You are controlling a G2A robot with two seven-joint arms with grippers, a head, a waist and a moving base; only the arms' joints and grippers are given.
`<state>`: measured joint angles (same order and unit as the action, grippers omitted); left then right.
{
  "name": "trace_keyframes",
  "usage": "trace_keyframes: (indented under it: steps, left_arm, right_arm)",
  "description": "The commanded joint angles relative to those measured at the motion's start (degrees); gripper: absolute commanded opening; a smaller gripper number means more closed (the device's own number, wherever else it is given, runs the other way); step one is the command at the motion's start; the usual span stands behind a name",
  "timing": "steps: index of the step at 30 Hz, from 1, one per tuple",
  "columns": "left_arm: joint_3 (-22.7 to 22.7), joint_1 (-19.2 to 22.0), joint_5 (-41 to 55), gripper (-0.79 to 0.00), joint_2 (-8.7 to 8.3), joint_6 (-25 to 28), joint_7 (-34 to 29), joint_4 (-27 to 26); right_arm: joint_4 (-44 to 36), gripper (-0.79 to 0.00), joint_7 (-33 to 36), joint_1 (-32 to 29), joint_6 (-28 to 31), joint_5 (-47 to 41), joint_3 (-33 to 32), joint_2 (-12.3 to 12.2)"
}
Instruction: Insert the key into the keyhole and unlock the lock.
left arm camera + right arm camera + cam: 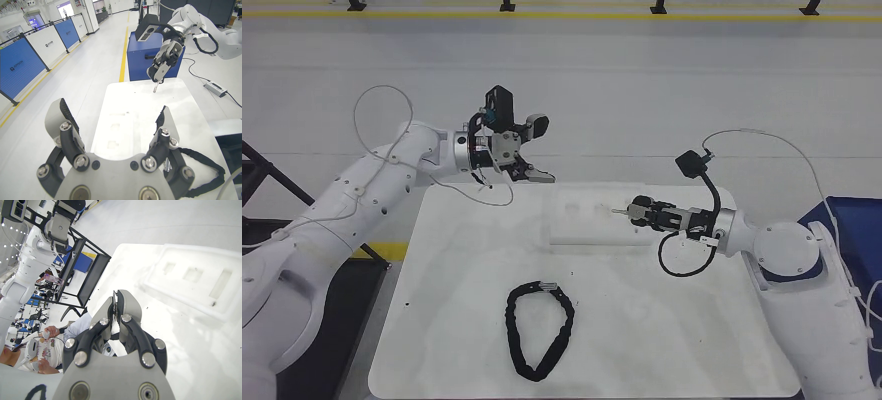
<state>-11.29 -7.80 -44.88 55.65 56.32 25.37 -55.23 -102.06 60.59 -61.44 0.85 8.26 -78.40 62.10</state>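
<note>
Metal key (155,88) pinched in right gripper (115,298) | left gripper (113,115) spread wide

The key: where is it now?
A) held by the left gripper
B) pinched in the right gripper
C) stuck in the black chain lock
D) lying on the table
B: the key juts from the shut right gripper; the left gripper is open and empty.

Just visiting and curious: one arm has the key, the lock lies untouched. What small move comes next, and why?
Probably the left gripper should come down to the chain lock and grip its body. The right gripper is shut on the key, the left is open and empty, and the lock lies loose on the table, so it might slide.
</note>
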Motion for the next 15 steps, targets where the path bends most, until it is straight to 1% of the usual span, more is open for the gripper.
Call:
trace_keyframes:
  steps: [1, 6, 9, 15]
  left_arm:
    - [-0.55, -1.18, -0.95, 0.0, -0.42, 0.03, -1.64, -0.24]
    - [-1.73, -4.45, -1.62, 0.0, -1.15, 0.71, -4.91, -0.54]
    - [-2.36, -6.76, -2.7, 0.0, -1.6, 1.64, -5.39, -1.23]
    - [-3.13, -10.71, -7.94, 0.0, -2.43, 1.68, -5.61, -3.02]
  right_arm:
    - [0.0, -0.785, 0.0, 0.0, 0.0, 0.0, 0.0, 0.0]
    - [0.0, -0.785, 0.0, 0.0, 0.0, 0.0, 0.0, 0.0]
    - [0.0, -0.785, 0.0, 0.0, 0.0, 0.0, 0.0, 0.0]
    - [0.0, -0.785, 0.0, 0.0, 0.0, 0.0, 0.0, 0.0]
